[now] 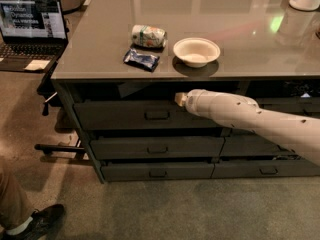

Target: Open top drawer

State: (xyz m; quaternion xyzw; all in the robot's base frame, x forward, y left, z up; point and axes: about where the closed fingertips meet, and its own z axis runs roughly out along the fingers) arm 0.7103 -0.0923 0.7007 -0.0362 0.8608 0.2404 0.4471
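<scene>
At the upper edge of the top drawer (125, 116), right of its pull (157, 115), the arm (245, 115) reaches leftward; whether the gripper (180, 99) is open cannot be told.

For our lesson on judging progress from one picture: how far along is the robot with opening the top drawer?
Done: the approach, since the gripper is at the upper edge of the top drawer. In hand: lining up, as it sits just above and right of the loop pull, not on it. Left: grasping the pull and drawing the drawer out; its front looks level with the drawers below.
</scene>
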